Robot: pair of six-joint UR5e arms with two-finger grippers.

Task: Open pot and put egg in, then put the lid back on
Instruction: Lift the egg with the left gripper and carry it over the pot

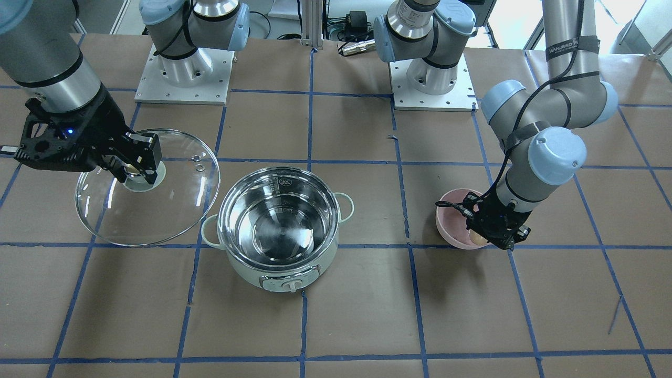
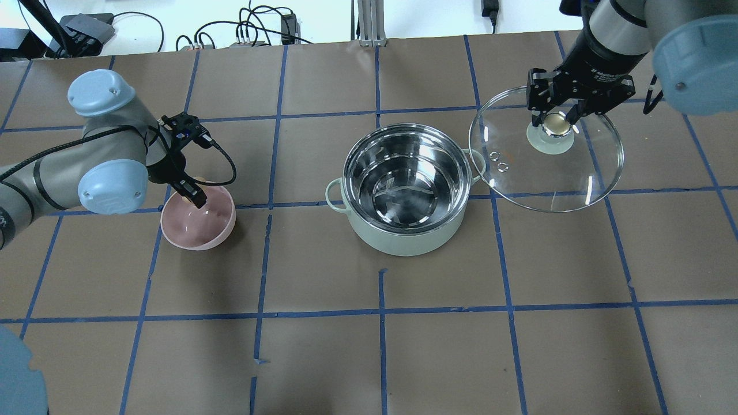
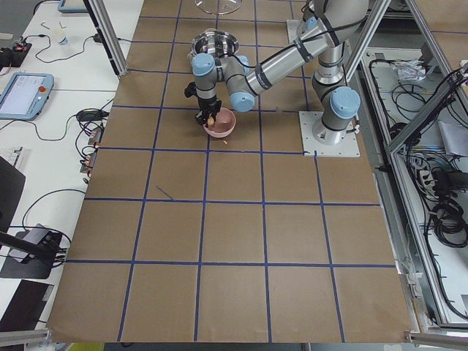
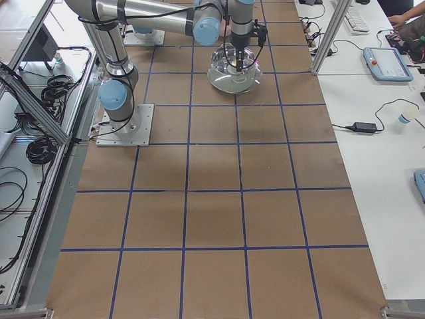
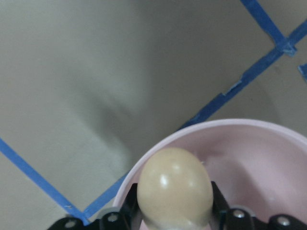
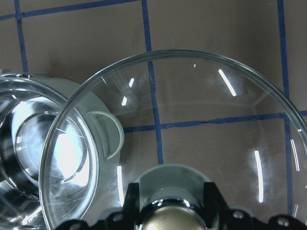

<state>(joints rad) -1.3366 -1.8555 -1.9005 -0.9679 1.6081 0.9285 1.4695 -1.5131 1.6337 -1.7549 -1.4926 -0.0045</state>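
Observation:
The mint-green pot (image 2: 403,190) stands open at the table's middle, its steel inside bare (image 1: 281,220). My right gripper (image 2: 554,118) is shut on the knob of the glass lid (image 2: 548,173) and holds it beside the pot; the lid also shows in the front view (image 1: 157,210) and the right wrist view (image 6: 192,134). My left gripper (image 2: 193,193) is shut on the light-brown egg (image 5: 173,187) just over the pink bowl (image 2: 199,227). The egg shows at the bowl's edge in the front view (image 1: 476,239).
Blue tape lines (image 2: 380,311) cross the brown table. The two arm bases (image 1: 184,68) stand at the robot's side. Cables and boxes (image 2: 248,34) lie past the far edge. The pot's side handle (image 6: 112,136) lies under the lid's rim.

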